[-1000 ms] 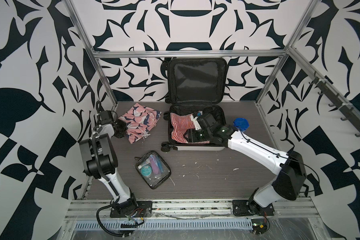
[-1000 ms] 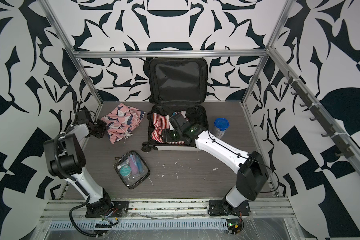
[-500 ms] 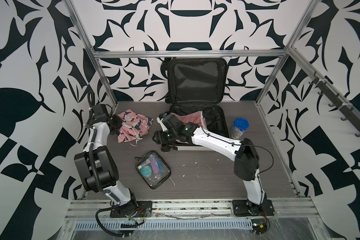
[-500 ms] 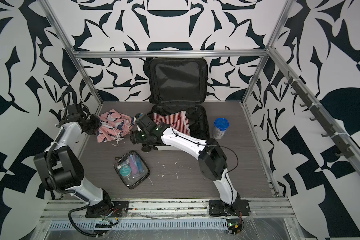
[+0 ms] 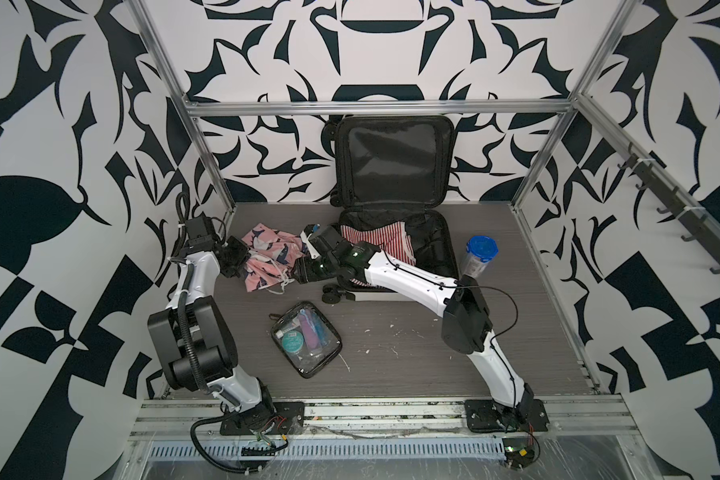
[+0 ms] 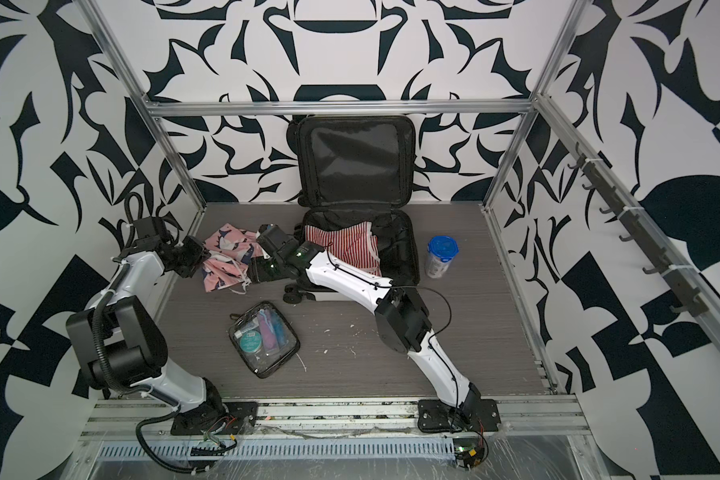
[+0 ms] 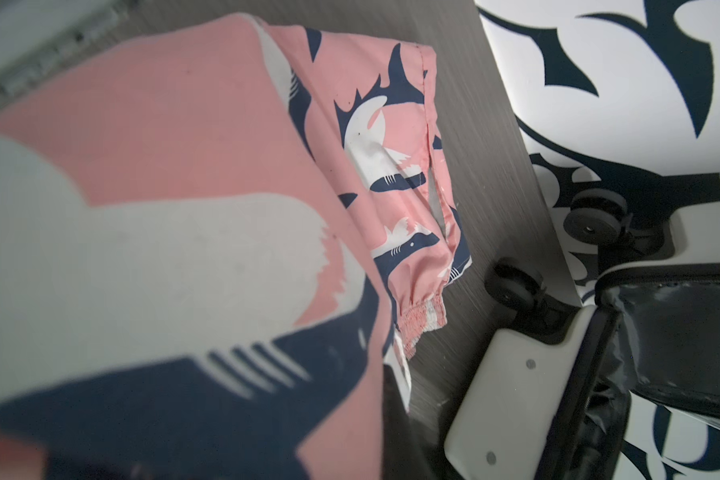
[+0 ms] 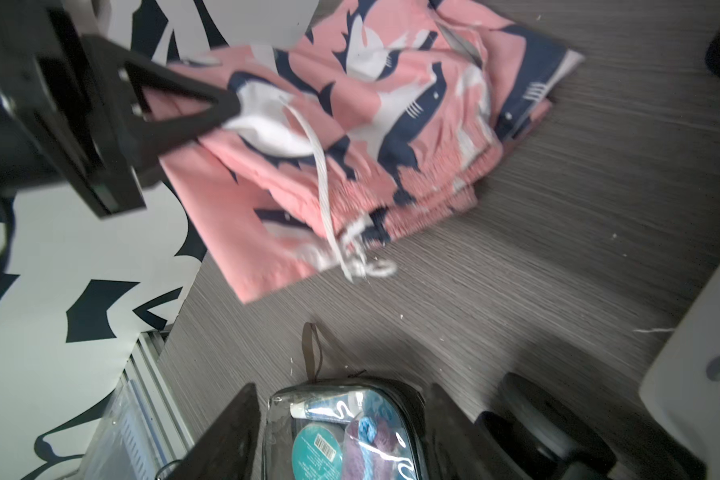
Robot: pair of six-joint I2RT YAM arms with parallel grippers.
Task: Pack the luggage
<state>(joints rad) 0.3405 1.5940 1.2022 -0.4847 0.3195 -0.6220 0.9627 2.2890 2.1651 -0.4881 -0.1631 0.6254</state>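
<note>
The luggage [image 5: 447,253] lies open at the back centre, its black-lined lid [image 5: 393,162] leaning on the wall and a red-and-white striped garment [image 5: 385,245] inside. Left of it lie bunched pink shark-print shorts [image 5: 267,262]. My left gripper [image 5: 235,259] is shut on the shorts' left edge; in the right wrist view its fingertips [image 8: 225,108] pinch the cloth. The shorts [image 7: 184,166] fill much of the left wrist view. My right gripper [image 5: 300,274] hangs open at the shorts' right edge, off the luggage's front left corner, with nothing between its fingers [image 8: 233,432].
A clear black-trimmed toiletry pouch [image 5: 306,338] lies on the grey floor in front of the shorts, seen beyond the open right fingers. A blue-lidded jar [image 5: 479,257] stands right of the luggage. Luggage wheels [image 5: 333,296] stick out at its front left corner. Patterned walls enclose three sides.
My right gripper left the luggage interior and swung left to the shorts' right edge. My left arm shifted and the shorts bunched up away from the luggage.
</note>
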